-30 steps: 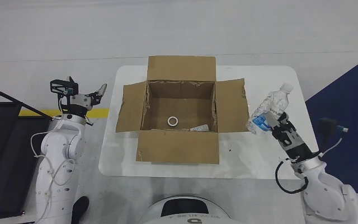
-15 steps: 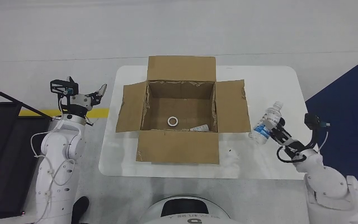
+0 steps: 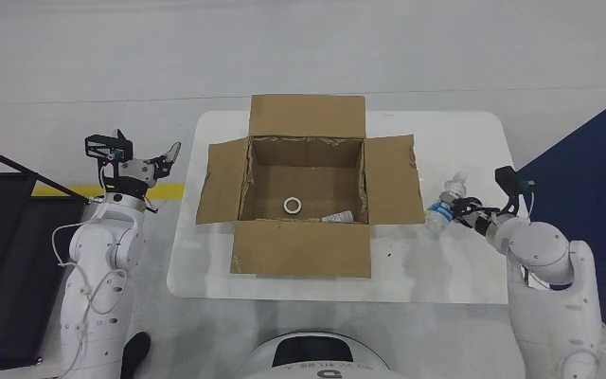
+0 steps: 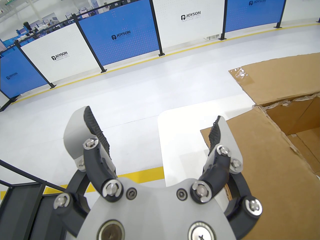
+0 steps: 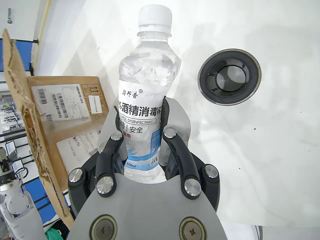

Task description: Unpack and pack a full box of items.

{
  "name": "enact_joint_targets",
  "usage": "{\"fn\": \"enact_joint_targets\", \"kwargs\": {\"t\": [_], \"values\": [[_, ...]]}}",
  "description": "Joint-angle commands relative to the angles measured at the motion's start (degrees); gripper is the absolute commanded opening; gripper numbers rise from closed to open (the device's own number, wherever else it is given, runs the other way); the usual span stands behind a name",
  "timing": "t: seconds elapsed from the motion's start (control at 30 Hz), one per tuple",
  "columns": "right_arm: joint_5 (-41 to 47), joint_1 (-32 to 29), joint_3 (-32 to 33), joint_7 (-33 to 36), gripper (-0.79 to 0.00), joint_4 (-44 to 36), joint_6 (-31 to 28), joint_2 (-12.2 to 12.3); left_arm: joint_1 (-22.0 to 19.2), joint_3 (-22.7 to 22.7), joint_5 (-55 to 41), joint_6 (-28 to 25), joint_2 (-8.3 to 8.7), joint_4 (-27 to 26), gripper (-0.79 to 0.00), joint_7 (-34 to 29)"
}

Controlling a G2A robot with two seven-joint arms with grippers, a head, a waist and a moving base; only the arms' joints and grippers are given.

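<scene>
An open cardboard box (image 3: 306, 180) stands mid-table with all flaps spread; its flap (image 4: 262, 136) and labelled side (image 5: 62, 106) also show in the wrist views. Inside lie a roll of tape (image 3: 293, 205) and a small packet (image 3: 338, 217). My right gripper (image 3: 461, 210) is shut on a clear disinfectant bottle (image 3: 443, 209) with a white cap and blue label, held just right of the box's right flap; the right wrist view shows its fingers (image 5: 163, 116) clamped around the bottle (image 5: 146, 86). My left gripper (image 3: 147, 152) hangs open and empty off the table's left edge, its pads (image 4: 96, 128) wide apart.
The white table (image 3: 445, 265) has bare room right of and in front of the box. A round black grommet (image 5: 229, 76) is set into the tabletop near the bottle. A dark rack (image 3: 19, 256) stands left of the table. Blue and white partition panels (image 4: 120, 36) line the floor beyond.
The right arm has swung the bottle down and tipped it from pointing away to lying low beside the right flap, its wrist turning outward. The left arm has stayed still.
</scene>
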Motion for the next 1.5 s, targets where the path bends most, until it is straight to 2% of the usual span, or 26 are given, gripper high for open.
{"fn": "enact_joint_targets", "kwargs": {"t": [0.0,0.13,0.27,0.33,0.53,0.67,0.77,0.87,0.93,1.0,1.13,1.17,1.2,1.27,1.47], "values": [[-2.39,2.39,-0.87,2.73,-0.625,1.67,1.77,0.36,0.00,0.00,0.00,0.00,0.00,0.00,0.000,0.00],[-3.99,5.02,-1.93,4.89,-0.588,3.52,2.79,0.76,0.00,0.00,0.00,0.00,0.00,0.00,0.000,0.00],[-4.58,5.23,-2.34,5.26,-0.419,2.70,3.04,0.99,0.00,0.00,0.00,0.00,0.00,0.00,0.000,0.00],[-3.51,4.38,-1.80,4.27,0.000,1.42,2.87,0.98,0.00,0.00,0.00,0.00,0.00,0.00,0.000,0.00],[-0.85,0.03,0.23,0.09,0.000,-6.05,0.65,0.93,0.00,0.00,0.00,0.00,0.00,0.00,0.000,0.00],[3.21,-3.88,1.92,-7.61,0.000,-15.00,-1.12,0.40,0.00,0.00,0.00,0.00,0.00,0.00,0.000,0.00],[7.84,-7.32,1.85,-14.01,0.000,-21.39,-7.88,-0.10,0.00,0.00,0.00,0.00,0.00,0.00,0.000,0.00],[8.08,-8.39,-0.60,-15.79,0.000,-25.35,-15.91,-0.08,0.00,0.00,0.00,0.00,0.00,0.00,0.000,0.00],[7.32,-7.02,-3.77,-14.38,-0.089,-26.38,-20.73,0.13,0.00,0.00,0.00,0.00,0.00,0.00,0.000,0.00],[6.54,-3.92,-7.96,-11.87,-0.142,-25.66,-24.13,0.34,0.00,0.00,0.00,0.00,0.00,0.00,0.000,0.00],[4.70,6.07,-17.59,-4.47,-0.111,-20.33,-25.31,0.54,0.00,0.00,0.00,0.00,0.00,0.00,0.000,0.00],[4.13,8.98,-20.39,-2.69,-0.083,-18.49,-24.78,0.47,0.00,0.00,0.00,0.00,0.00,0.00,0.000,0.00],[3.67,11.90,-23.02,-1.13,-0.009,-16.55,-24.11,0.35,0.00,0.00,0.00,0.00,0.00,0.00,0.000,0.00],[4.46,17.06,-27.65,1.89,0.000,-12.79,-22.90,0.02,0.00,0.00,0.00,0.00,0.00,0.00,0.000,0.00],[5.25,18.48,-28.65,2.72,0.000,-11.76,-22.48,-0.09,0.00,0.00,0.00,0.00,0.00,0.00,0.000,0.00]]}}
